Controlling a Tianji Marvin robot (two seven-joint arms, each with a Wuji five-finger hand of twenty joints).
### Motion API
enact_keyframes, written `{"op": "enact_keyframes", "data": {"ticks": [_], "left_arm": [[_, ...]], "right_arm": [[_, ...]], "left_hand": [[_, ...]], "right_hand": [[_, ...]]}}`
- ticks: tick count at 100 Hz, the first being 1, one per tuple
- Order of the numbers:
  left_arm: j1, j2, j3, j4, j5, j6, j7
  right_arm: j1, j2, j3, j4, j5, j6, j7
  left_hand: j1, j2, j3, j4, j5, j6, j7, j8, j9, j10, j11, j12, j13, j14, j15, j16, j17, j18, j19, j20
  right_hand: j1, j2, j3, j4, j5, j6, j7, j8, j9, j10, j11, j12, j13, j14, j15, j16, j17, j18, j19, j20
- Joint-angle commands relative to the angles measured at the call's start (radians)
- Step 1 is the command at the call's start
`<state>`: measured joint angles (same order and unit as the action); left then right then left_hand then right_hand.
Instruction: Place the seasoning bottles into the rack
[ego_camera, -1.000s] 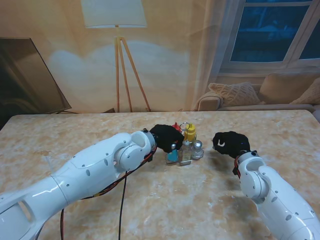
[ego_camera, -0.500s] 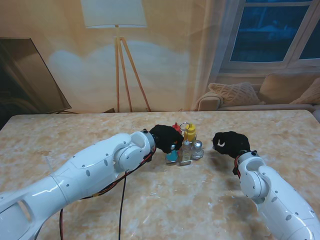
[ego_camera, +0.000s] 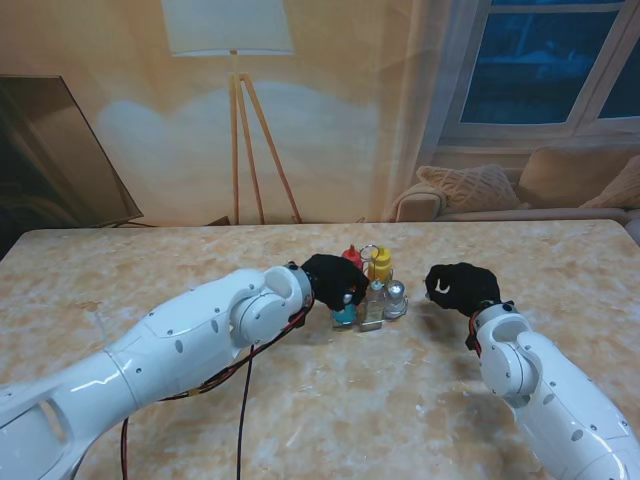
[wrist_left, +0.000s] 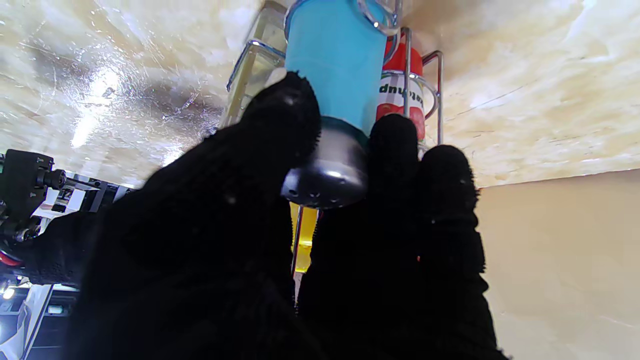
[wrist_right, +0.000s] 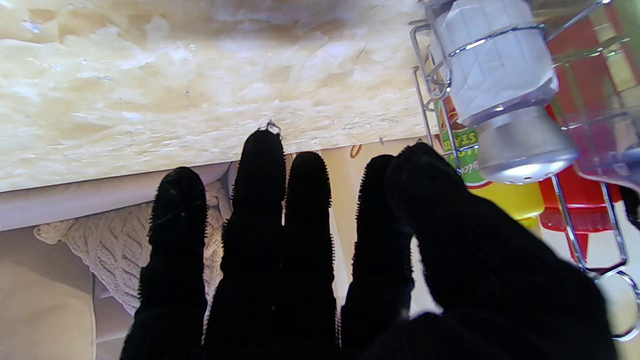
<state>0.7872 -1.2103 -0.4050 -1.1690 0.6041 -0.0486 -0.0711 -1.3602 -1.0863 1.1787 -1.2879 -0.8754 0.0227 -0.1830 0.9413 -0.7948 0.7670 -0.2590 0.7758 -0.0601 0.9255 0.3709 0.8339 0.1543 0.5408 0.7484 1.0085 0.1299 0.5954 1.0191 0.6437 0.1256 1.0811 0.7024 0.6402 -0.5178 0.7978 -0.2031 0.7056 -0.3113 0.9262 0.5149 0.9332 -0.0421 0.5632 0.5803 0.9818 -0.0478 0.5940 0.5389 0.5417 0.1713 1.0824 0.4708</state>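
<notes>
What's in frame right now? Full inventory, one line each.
rack: 1, chrome wire, table centre
blue bottle: 1, blue, silver cap, in the rack
red bottle: 1, red, in the rack, far side
yellow bottle: 1, yellow, in the rack, far side
white shaker: 1, white, silver cap, in the rack
table: 1, beige marble
floor lamp: 1, white shade, behind the table
left hand: 1, black glove, closed on the blue bottle
right hand: 1, black glove, open, right of the rack
</notes>
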Motion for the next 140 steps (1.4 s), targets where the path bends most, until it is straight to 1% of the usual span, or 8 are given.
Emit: {"op": "enact_keyframes", "data": {"ticks": [1, 19, 26, 85, 95, 101, 105, 140], "left_arm": [[0.002, -0.007, 0.001, 0.002, -0.004, -0.001, -0.015], [0.006, -0.006, -0.003, 0.003, -0.015, 0.002, -0.02], [0.007, -0.005, -0.004, 0.002, -0.017, 0.002, -0.023], [0.023, 0.005, -0.026, -0.015, -0.008, -0.005, -0.016], [0.028, 0.006, -0.031, -0.019, -0.007, -0.004, -0.015], [0.03, 0.008, -0.033, -0.022, -0.006, -0.002, -0.016], [0.031, 0.009, -0.034, -0.024, -0.006, 0.0, -0.019], [0.038, 0.016, -0.044, -0.035, 0.006, -0.003, -0.019]], "right_arm": [[-0.008, -0.004, -0.003, -0.003, -0.004, 0.002, 0.014], [-0.007, -0.004, -0.004, -0.001, -0.003, 0.001, 0.016], [-0.006, -0.003, -0.004, 0.0, -0.002, 0.0, 0.017], [-0.002, -0.003, -0.008, 0.004, -0.002, 0.0, 0.017], [-0.002, -0.003, -0.008, 0.004, -0.002, 0.001, 0.018], [-0.002, -0.003, -0.008, 0.004, -0.002, 0.001, 0.018], [-0.002, -0.003, -0.009, 0.004, -0.002, 0.001, 0.018], [0.001, -0.003, -0.011, 0.007, -0.001, 0.0, 0.019]], "left_hand": [[-0.018, 0.023, 0.044, -0.016, -0.008, 0.087, -0.007, 0.032, -0.032, -0.01, 0.048, -0.024, -0.016, -0.053, -0.01, 0.01, -0.027, -0.031, -0.017, -0.004], [-0.078, 0.037, 0.066, -0.022, -0.014, 0.116, -0.082, 0.055, -0.081, 0.001, 0.07, -0.145, -0.057, -0.044, -0.031, -0.05, -0.055, -0.018, -0.036, -0.025], [-0.111, 0.041, 0.093, -0.021, -0.011, 0.129, -0.132, 0.076, -0.093, 0.008, 0.063, -0.168, -0.077, -0.035, -0.028, -0.13, -0.066, -0.013, -0.044, -0.036], [-0.202, 0.06, 0.148, -0.006, -0.011, 0.147, -0.221, 0.106, -0.088, 0.041, 0.011, -0.217, -0.098, 0.013, -0.06, -0.208, -0.079, 0.021, -0.05, -0.062], [-0.22, 0.082, 0.162, 0.011, -0.026, 0.161, -0.248, 0.103, -0.086, 0.054, 0.001, -0.228, -0.099, 0.021, -0.065, -0.22, -0.077, 0.029, -0.048, -0.066], [-0.248, 0.093, 0.189, 0.064, -0.024, 0.165, -0.289, 0.103, -0.085, 0.058, -0.005, -0.238, -0.1, 0.027, -0.064, -0.229, -0.079, 0.037, -0.046, -0.069], [-0.256, 0.1, 0.195, 0.079, -0.032, 0.163, -0.304, 0.102, -0.085, 0.061, -0.008, -0.24, -0.103, 0.031, -0.066, -0.231, -0.081, 0.04, -0.045, -0.069], [-0.299, 0.115, 0.175, 0.088, -0.067, 0.157, -0.398, 0.076, -0.106, 0.062, -0.025, -0.245, -0.13, 0.042, -0.068, -0.233, -0.106, 0.053, -0.046, -0.069]], "right_hand": [[0.015, -0.017, 0.023, -0.005, 0.009, -0.001, 0.016, 0.005, 0.012, 0.008, 0.012, 0.025, 0.004, -0.001, 0.018, 0.013, 0.0, 0.002, 0.022, 0.007], [0.015, -0.017, 0.023, -0.005, 0.007, -0.002, 0.016, 0.004, 0.012, 0.005, 0.012, 0.025, 0.003, -0.001, 0.017, 0.013, 0.0, 0.002, 0.022, 0.006], [0.015, -0.017, 0.023, -0.005, 0.007, -0.002, 0.016, 0.004, 0.011, 0.009, 0.011, 0.025, 0.003, 0.001, 0.018, 0.013, 0.0, 0.001, 0.022, 0.006], [0.015, -0.019, 0.025, -0.005, 0.005, -0.004, 0.015, 0.004, 0.012, 0.009, 0.011, 0.026, 0.003, -0.002, 0.018, 0.013, -0.001, 0.003, 0.022, 0.006], [0.015, -0.02, 0.026, -0.005, 0.006, -0.003, 0.015, 0.004, 0.012, 0.01, 0.012, 0.026, 0.004, -0.002, 0.019, 0.013, -0.001, 0.003, 0.022, 0.007], [0.014, -0.02, 0.026, -0.005, 0.005, -0.002, 0.015, 0.004, 0.011, 0.008, 0.012, 0.026, 0.004, -0.003, 0.018, 0.013, 0.0, 0.004, 0.022, 0.007], [0.014, -0.019, 0.026, -0.005, 0.006, -0.002, 0.015, 0.004, 0.012, 0.008, 0.012, 0.026, 0.004, -0.002, 0.018, 0.013, -0.001, 0.004, 0.022, 0.006], [0.013, -0.02, 0.027, -0.006, 0.006, -0.004, 0.015, 0.004, 0.012, 0.008, 0.012, 0.026, 0.003, -0.001, 0.018, 0.014, -0.003, 0.004, 0.02, 0.005]]}}
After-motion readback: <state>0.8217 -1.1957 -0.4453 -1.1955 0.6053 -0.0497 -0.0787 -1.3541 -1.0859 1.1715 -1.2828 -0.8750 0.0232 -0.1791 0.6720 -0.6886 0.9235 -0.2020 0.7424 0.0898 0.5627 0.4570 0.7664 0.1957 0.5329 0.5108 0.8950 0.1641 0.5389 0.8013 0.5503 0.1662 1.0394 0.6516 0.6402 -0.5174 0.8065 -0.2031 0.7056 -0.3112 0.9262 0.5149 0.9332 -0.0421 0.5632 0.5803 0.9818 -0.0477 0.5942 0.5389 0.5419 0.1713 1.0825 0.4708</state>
